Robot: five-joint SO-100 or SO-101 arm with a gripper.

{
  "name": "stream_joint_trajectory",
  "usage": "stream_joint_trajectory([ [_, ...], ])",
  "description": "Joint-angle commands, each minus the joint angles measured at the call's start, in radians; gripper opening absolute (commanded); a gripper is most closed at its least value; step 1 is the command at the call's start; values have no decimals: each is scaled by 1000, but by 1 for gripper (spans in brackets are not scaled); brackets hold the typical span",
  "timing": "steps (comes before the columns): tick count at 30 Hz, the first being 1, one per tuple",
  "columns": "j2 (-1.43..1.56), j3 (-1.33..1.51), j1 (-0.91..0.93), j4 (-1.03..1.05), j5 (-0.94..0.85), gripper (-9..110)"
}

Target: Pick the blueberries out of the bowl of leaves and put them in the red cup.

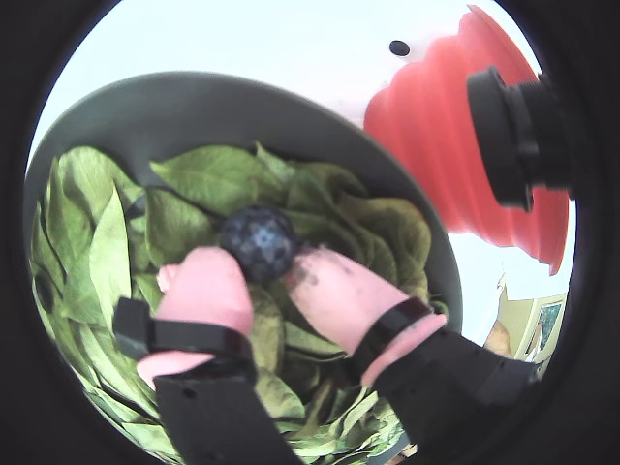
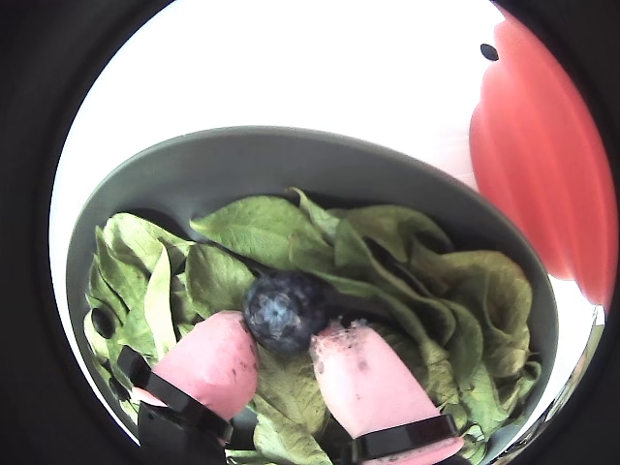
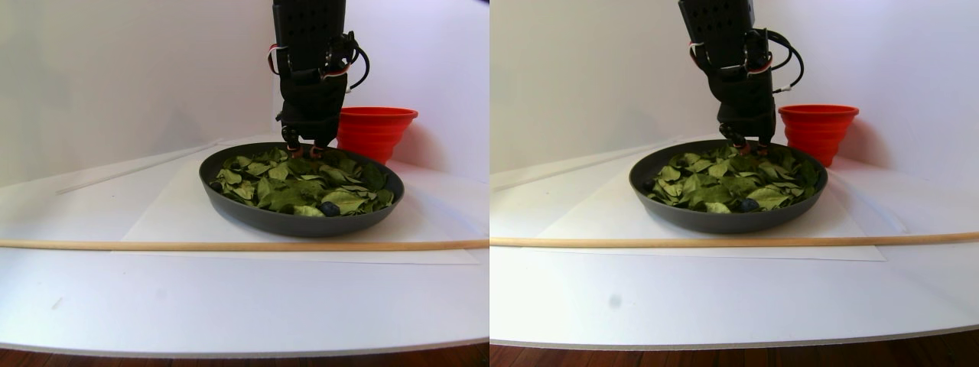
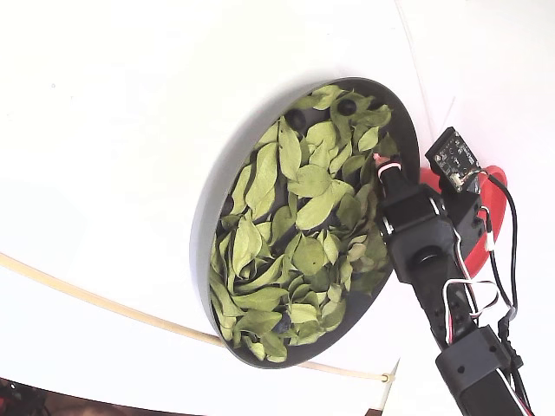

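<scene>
My gripper [image 1: 262, 266] [image 2: 286, 339] has pink fingertips closed on one dark blueberry [image 1: 258, 240] [image 2: 283, 310], just above the leaves [image 1: 213, 174] [image 2: 262, 228] at the far side of the dark grey bowl [image 1: 194, 97] [image 2: 291, 145] [image 3: 298, 222]. The red cup [image 1: 436, 136] [image 2: 542, 155] [image 3: 375, 130] [image 4: 479, 247] stands right behind the bowl. In the fixed view the gripper [image 4: 379, 162] is at the bowl's [image 4: 204, 225] cup-side rim. More blueberries [image 4: 347, 107] [image 3: 329, 208] lie among the leaves [image 4: 295, 217].
A thin wooden stick [image 3: 229, 245] [image 4: 87, 299] lies across the white table in front of the bowl. A white sheet [image 3: 168, 206] is under the bowl. A camera lens [image 1: 509, 136] juts in front of the cup. A small dark dot [image 1: 399, 46] marks the table.
</scene>
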Motion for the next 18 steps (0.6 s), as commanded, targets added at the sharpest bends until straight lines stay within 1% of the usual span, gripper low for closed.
stream_joint_trajectory([
  [1, 166, 0, 18, -12, -15, 10],
  [18, 287, 103, 15, 29, -35, 10],
])
